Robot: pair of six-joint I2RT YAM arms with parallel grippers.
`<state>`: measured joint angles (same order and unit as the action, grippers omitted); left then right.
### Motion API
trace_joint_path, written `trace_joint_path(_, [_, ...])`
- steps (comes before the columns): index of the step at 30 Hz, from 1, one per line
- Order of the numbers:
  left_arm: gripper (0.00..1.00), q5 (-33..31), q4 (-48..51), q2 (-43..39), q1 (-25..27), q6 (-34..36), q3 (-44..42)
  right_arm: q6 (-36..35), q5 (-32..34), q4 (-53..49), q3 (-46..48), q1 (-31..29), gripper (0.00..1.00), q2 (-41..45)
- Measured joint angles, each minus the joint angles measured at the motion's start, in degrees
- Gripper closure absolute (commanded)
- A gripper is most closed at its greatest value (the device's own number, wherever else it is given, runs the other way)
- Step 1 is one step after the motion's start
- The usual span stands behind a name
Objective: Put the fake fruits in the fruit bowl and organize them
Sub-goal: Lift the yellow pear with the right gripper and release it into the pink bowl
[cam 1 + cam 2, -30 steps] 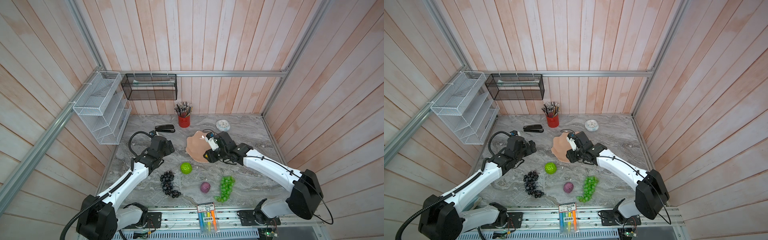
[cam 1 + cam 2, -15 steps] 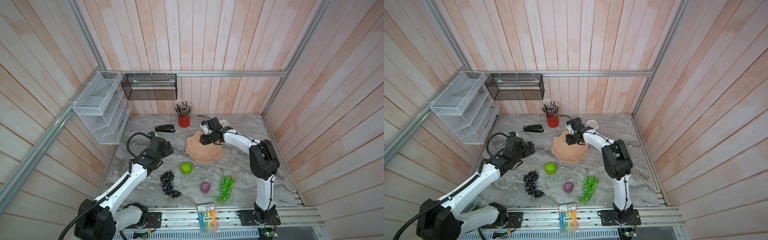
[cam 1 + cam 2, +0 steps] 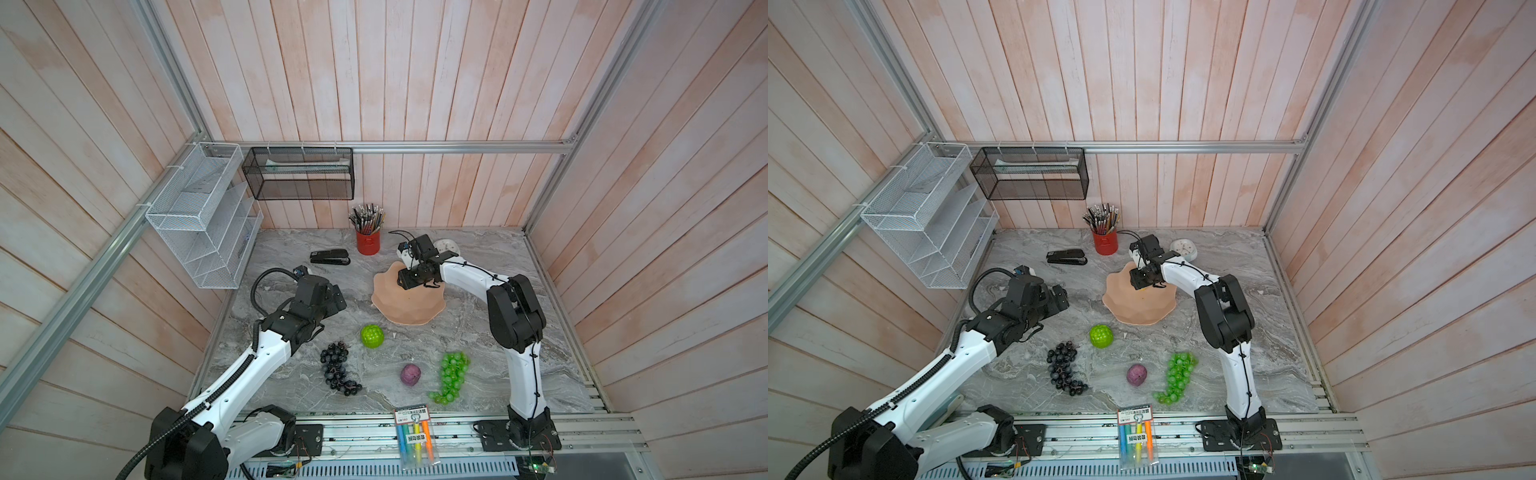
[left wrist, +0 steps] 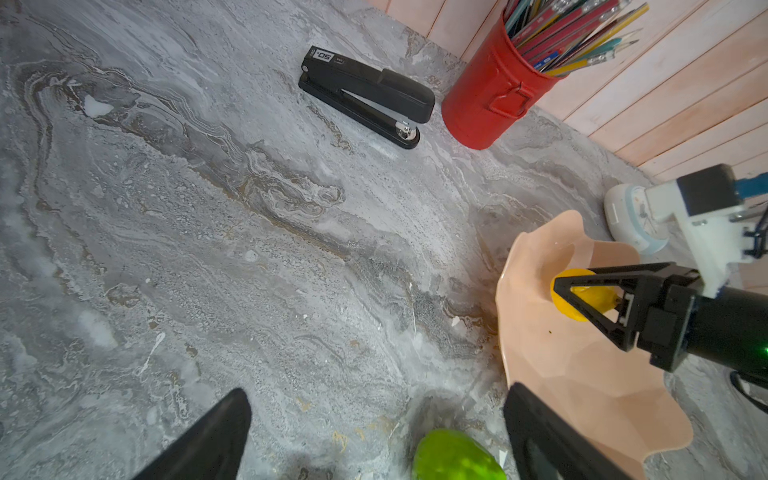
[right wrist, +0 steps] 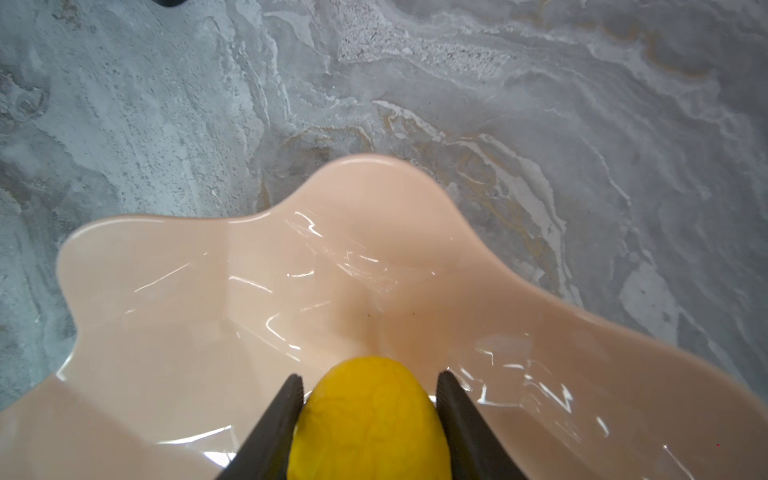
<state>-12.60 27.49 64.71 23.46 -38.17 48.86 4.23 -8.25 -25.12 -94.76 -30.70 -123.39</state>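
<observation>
Bowl (image 5: 291, 291) glossy, wavy-rimmed, yellow fruit (image 5: 370, 419) matte, oval, tabletop (image 5: 540, 83) marbled

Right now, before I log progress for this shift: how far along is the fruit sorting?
Nothing is released yet. In hand: the right pincer grips the yellow fruit over the fruit bowl. To do: the lime-green ball, dark grape bunch, purple fruit and green grape bunch lie on the table; the left pincer hangs open near the ball.
</observation>
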Motion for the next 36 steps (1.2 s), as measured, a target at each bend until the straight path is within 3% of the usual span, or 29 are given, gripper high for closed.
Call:
trace_joint_path(18, [0.00,5.8,9.1,1.0,0.0,4.7,9.0,-1.3,1.1,-2.2,-1.3,-0.3,0.27,-1.7])
trace_joint_path(28, [0.02,9.5,10.3,1.4,0.0,5.6,9.0,-1.9,2.6,-5.4,-3.7,-1.6,0.24,2.1])
trace_joint_path(32, [0.07,13.2,10.3,5.4,0.4,6.8,9.1,-2.3,3.3,-7.6,-3.7,-1.8,0.21,4.4])
trace_joint_path(36, [0.06,15.4,12.0,12.0,4.4,8.6,9.8,-2.1,3.5,-8.0,-1.2,-1.4,0.20,10.7])
